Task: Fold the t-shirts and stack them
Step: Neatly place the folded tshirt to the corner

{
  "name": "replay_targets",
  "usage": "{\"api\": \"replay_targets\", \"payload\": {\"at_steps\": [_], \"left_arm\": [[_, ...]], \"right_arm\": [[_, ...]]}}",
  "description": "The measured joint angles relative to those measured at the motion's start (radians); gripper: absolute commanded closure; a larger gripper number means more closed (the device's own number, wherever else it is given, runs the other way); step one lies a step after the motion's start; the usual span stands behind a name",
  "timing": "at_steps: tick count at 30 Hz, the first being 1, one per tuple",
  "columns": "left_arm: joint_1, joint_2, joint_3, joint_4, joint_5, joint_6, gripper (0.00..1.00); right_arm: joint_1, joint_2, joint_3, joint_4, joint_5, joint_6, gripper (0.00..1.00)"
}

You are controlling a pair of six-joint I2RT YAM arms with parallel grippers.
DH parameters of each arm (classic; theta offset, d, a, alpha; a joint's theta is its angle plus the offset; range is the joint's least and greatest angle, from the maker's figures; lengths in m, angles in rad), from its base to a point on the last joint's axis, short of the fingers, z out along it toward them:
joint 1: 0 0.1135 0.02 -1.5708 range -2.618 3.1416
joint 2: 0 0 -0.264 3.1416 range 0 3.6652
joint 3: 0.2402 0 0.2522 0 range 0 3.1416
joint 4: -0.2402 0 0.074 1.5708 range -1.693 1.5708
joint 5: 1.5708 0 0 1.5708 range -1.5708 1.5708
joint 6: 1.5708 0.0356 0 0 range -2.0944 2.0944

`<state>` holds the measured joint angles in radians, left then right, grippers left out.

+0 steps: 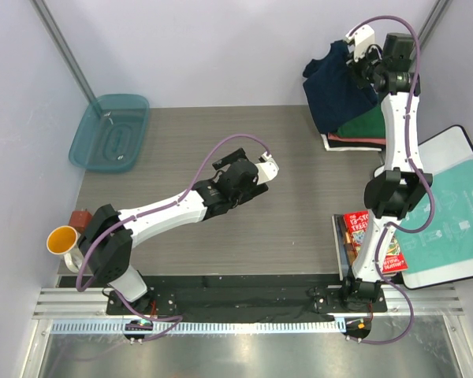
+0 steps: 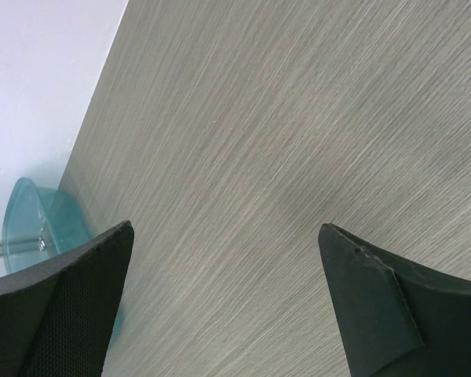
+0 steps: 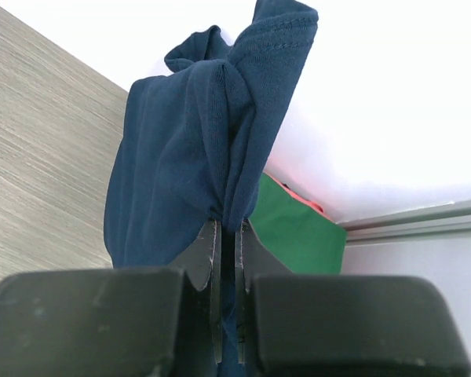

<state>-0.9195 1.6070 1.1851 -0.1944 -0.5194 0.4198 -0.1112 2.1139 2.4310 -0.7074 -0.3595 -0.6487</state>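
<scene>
**Navy shirt lifted over the stack, far right corner**

The right pincer is clamped tight on a bunched fold of the navy t-shirt. The shirt hangs crumpled over the folded stack, where the green shirt shows on top. The left pincer gapes wide above the bare surface, holding nothing. To do this step well, we judge the shirt should travel to mid-surface and lower slowly so the cloth spreads. The left pincer can then take an opposite edge. We would watch that the trailing hem does not drag the stack askew.
</scene>
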Motion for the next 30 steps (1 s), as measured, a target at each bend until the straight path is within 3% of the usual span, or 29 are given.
{"api": "replay_targets", "payload": {"at_steps": [30], "left_arm": [[0.0, 0.0, 0.0, -0.006, 0.008, -0.016, 0.0]], "right_arm": [[0.021, -0.097, -0.011, 0.076, 0.002, -0.004, 0.99]]}}
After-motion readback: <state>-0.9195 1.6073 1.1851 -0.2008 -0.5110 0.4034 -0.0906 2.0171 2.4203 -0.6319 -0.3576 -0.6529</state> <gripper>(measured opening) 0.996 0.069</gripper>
